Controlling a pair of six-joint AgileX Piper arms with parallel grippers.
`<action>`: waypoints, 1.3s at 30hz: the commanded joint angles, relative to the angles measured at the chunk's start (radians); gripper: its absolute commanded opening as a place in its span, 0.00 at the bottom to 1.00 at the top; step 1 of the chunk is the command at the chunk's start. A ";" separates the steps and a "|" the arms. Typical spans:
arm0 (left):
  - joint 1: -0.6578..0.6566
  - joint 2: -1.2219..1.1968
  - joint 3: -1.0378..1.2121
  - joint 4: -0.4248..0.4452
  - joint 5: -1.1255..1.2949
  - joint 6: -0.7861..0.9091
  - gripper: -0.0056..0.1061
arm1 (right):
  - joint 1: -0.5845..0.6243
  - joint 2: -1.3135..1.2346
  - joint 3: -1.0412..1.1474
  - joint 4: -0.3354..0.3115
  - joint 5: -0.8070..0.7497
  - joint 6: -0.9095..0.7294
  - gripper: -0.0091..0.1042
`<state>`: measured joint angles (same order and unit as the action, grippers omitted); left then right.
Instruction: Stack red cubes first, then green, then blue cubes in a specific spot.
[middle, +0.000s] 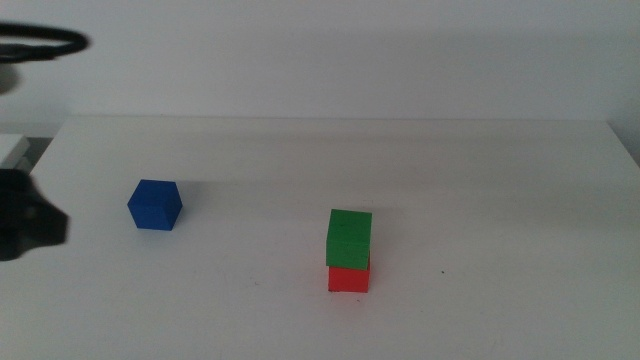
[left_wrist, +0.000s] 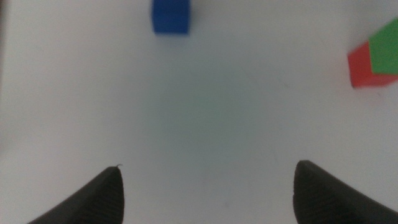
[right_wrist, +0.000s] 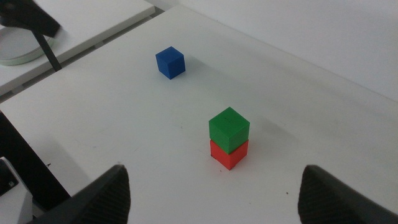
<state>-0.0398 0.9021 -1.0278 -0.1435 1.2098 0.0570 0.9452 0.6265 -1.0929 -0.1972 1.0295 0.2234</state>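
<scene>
- On the white table (middle: 480, 180) sit three small cubes: one red, one green, one blue.
- One green cube (middle: 349, 238) sits right on top of one red cube (middle: 348, 278), making a little tower of two. The green one is turned a tiny bit, so its edges do not line up with the red one.
- From the middle of the table, the tower is at about 5 o'clock, close to the middle.
- One blue cube (middle: 154, 204) sits alone on the table, well apart from the tower, at about 10 o'clock from it.
- Nothing touches the blue cube. Nothing sits on top of the green cube.
- One tiny dark speck (middle: 443, 272) is on the table at about 3 o'clock from the red cube.
- The pen marks for the stacking spot are too faint to see, so I cannot tell if the tower sits on them.
- The left gripper (left_wrist: 208, 196) hangs over bare table with its two dark jaws spread wide, and it holds nothing. The blue cube is ahead of it in its own view.
- The right gripper (right_wrist: 214, 196) is also up off the table, jaws spread wide, holding nothing. The tower is ahead of it, between the jaw tips in its view.
- No boxes, bowls or trays are on the table.
</scene>
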 joint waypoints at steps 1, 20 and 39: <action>-0.002 0.065 -0.009 -0.039 0.011 -0.001 0.86 | 0.002 -0.003 0.006 -0.003 -0.009 -0.005 0.77; 0.000 0.454 -0.168 0.039 -0.055 0.075 0.86 | 0.002 -0.003 0.006 -0.003 -0.011 -0.005 0.77; 0.000 1.049 -0.591 0.038 -0.105 0.100 0.86 | 0.002 -0.003 0.006 -0.003 -0.009 -0.003 0.77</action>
<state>-0.0398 1.9310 -1.5928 -0.1105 1.1165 0.1584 0.9452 0.6265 -1.0929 -0.1972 1.0291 0.2234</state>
